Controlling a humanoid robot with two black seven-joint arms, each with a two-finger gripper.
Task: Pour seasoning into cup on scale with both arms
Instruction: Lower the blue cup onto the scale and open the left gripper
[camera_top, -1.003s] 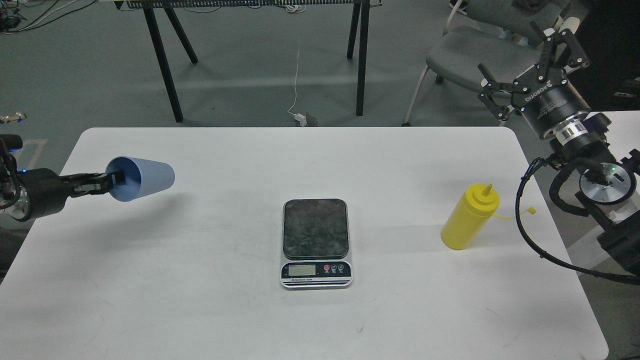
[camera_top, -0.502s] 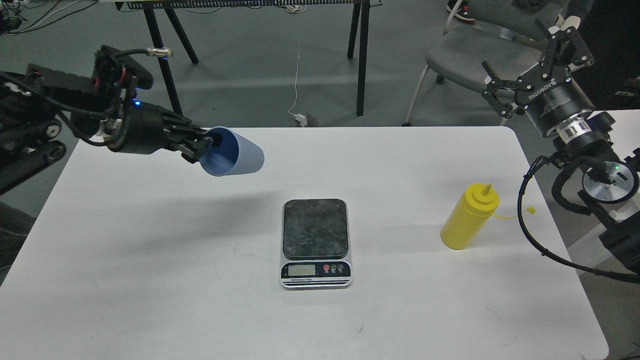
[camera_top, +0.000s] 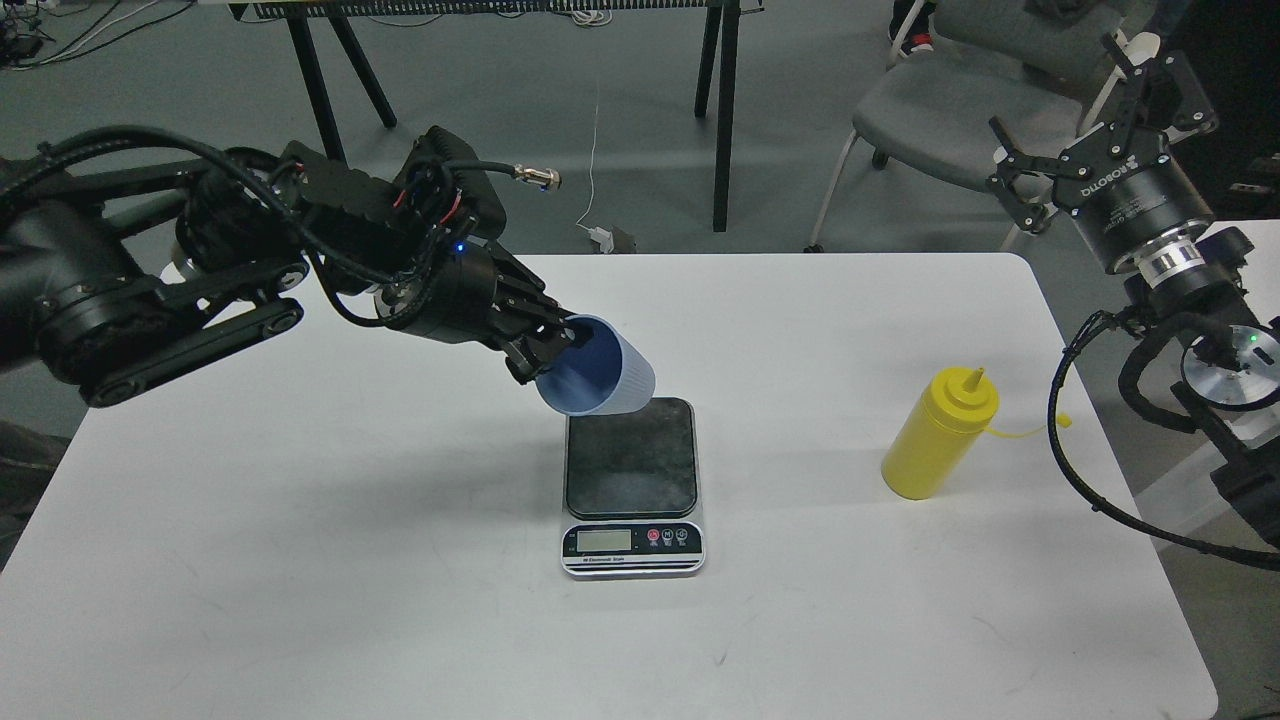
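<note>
My left gripper (camera_top: 548, 348) is shut on the rim of the light blue cup (camera_top: 605, 370). It holds the cup tilted in the air, mouth toward me, just above the back left edge of the scale (camera_top: 631, 485). The scale sits at the table's middle with its dark platform bare. The yellow seasoning bottle (camera_top: 939, 433) stands upright at the right side of the table, its cap dangling on a tether. My right gripper (camera_top: 1095, 110) is open and empty, raised beyond the table's right back corner.
The white table (camera_top: 400, 560) ends near the bottle on the right. A grey chair (camera_top: 940, 110) stands behind my right gripper. Black table legs (camera_top: 720, 110) stand on the floor beyond the table.
My left arm has swung right across the table, carrying the cup from the left edge to above the scale's back left. My right gripper drifted slightly right and up.
</note>
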